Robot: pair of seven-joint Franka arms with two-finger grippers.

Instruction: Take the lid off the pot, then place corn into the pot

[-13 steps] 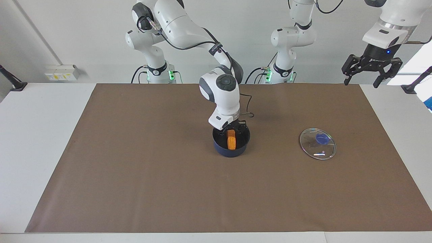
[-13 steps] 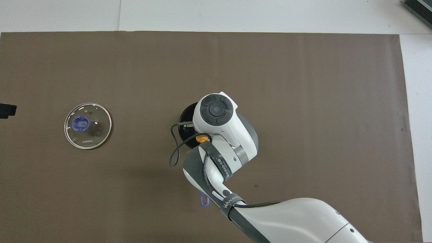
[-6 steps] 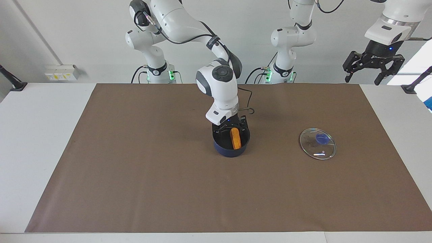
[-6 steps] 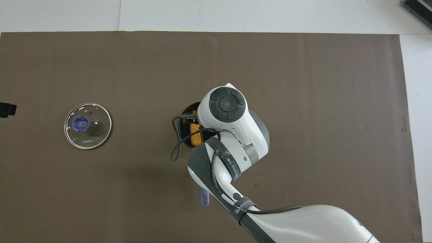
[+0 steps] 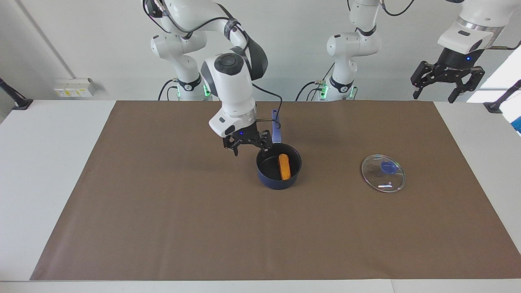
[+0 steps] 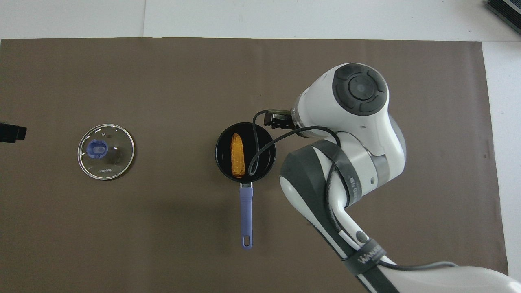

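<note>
Corn (image 5: 284, 166) in pot (image 5: 270, 180), KONKA lid (image 6: 106, 151) apart, right pincer (image 5: 248, 144) spread, left pincer (image 5: 447, 81) spread

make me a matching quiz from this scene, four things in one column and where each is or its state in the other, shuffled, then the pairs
Things
1. corn
2. lid
3. right hand
4. left hand

Places or states
A. flat on the brown mat, toward the left arm's end of the table
B. open and empty, up in the air beside the pot
C. lying inside the pot
D. raised high over the table's edge at the left arm's end, open, waiting

Pairs: 1-C, 2-A, 3-B, 4-D
</note>
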